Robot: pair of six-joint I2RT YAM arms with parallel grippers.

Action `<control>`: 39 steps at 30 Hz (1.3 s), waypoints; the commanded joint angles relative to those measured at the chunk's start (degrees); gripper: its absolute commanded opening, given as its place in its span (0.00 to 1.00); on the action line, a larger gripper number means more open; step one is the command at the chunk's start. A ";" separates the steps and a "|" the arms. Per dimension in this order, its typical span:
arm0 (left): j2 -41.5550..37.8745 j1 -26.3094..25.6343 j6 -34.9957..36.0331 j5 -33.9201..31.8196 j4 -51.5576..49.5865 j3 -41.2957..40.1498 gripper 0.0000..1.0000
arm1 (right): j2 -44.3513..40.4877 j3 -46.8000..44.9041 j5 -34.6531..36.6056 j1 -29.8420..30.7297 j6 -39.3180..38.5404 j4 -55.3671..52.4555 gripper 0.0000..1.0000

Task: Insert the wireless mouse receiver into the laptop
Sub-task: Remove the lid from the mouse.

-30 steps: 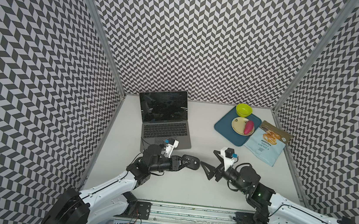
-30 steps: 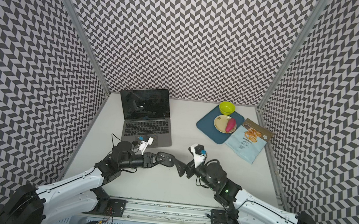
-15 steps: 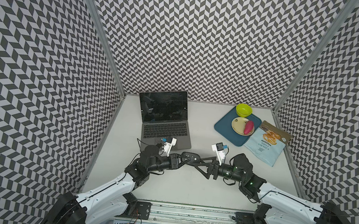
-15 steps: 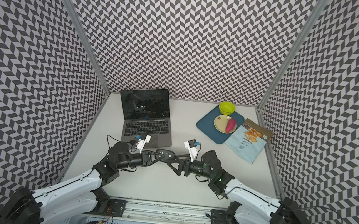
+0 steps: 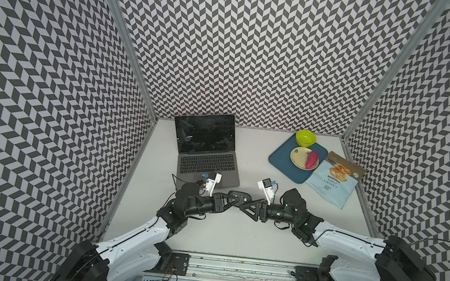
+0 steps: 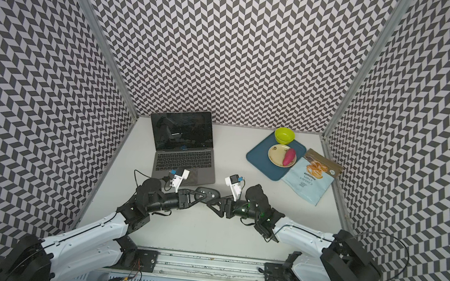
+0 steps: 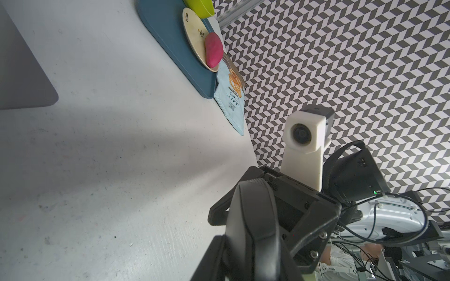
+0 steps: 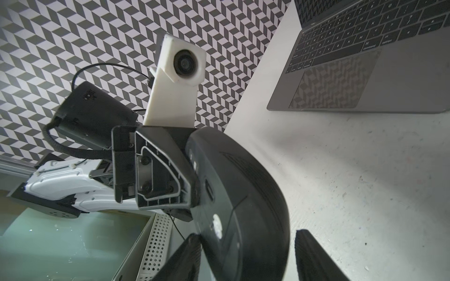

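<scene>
While left claw (image 5: 230, 199) clamps black mouse (image 8: 243, 189), right claw (image 8: 246, 255) straddles it, jaws apart; laptop (image 5: 208, 156) open, grey deck, dark glossy screen.

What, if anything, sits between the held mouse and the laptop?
Nothing visible. Only bare table lies between the mouse, clamped in the left gripper, and the laptop. The right gripper, jaws open, straddles the mouse from the opposite side. The receiver itself cannot be made out.

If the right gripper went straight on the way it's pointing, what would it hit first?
Most likely the oval black plastic mouse held in the left gripper: it sits directly ahead, between the right gripper's open jaws.
</scene>
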 commanded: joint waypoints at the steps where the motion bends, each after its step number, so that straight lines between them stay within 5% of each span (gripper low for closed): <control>1: -0.13 -0.66 0.49 0.97 4.17 -0.53 0.22 | 1.55 0.89 2.06 -0.37 3.00 3.63 0.58; 5: -0.01 -0.74 0.70 0.96 4.80 -0.95 0.22 | 2.77 0.51 2.10 -1.17 4.32 3.87 0.51; 9: 0.24 -0.75 0.68 1.31 4.82 -1.50 0.21 | 3.40 0.55 1.02 -2.01 5.34 5.21 0.60; 15: 0.08 -0.75 0.59 1.43 5.20 -1.65 0.21 | 4.04 1.72 1.07 -2.16 4.38 3.61 0.60; 21: 0.23 -0.68 0.89 0.80 5.42 -1.85 0.21 | 5.34 1.81 1.44 -2.24 2.95 2.75 0.41; 26: 1.11 -0.44 0.89 -4.68 8.21 -4.73 0.20 | 6.23 -0.26 0.46 -5.06 2.15 4.28 0.37; 32: 7.47 -0.51 0.93 -9.67 14.35 -6.70 0.18 | 7.20 -1.43 -0.18 -8.87 -1.87 2.57 0.61; 39: 12.61 -0.49 2.65 -13.55 12.88 -7.72 0.18 | 3.37 -4.28 3.03 -12.85 -3.79 -0.55 0.77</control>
